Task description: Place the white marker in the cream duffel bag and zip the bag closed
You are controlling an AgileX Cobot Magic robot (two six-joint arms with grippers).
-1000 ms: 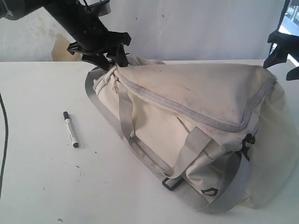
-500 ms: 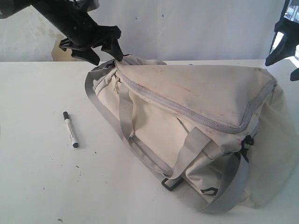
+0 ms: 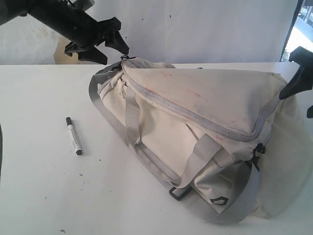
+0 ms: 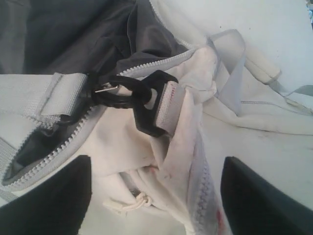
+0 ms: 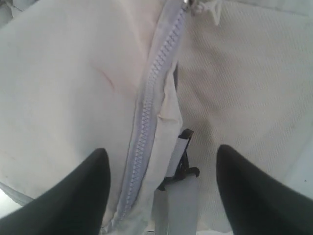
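The white marker [image 3: 74, 136], black-capped, lies on the table left of the cream duffel bag [image 3: 195, 122], apart from both grippers. My left gripper [image 3: 113, 54] hangs open just above the bag's back-left end. In its wrist view [image 4: 156, 208] the wide-apart jaws hold nothing. Below them are a black clip [image 4: 142, 105], a knotted pull cord [image 4: 133, 203] and a zipper gap showing dark lining [image 4: 29, 156]. My right gripper [image 3: 298, 98] is open at the bag's right end, and the right wrist view [image 5: 161, 198] has it straddling the grey zipper [image 5: 146, 112] and a strap buckle [image 5: 182, 164].
Grey webbing straps [image 3: 131, 117] and a black buckle [image 3: 177, 192] hang over the bag's near side. The bag fills the middle and right of the white table [image 3: 44, 196]. A pale wall [image 3: 205, 29] stands behind.
The left gripper opened, let go of the bag's back-left end and rose up and to the left. The right gripper moved level toward the front along the bag's right end.
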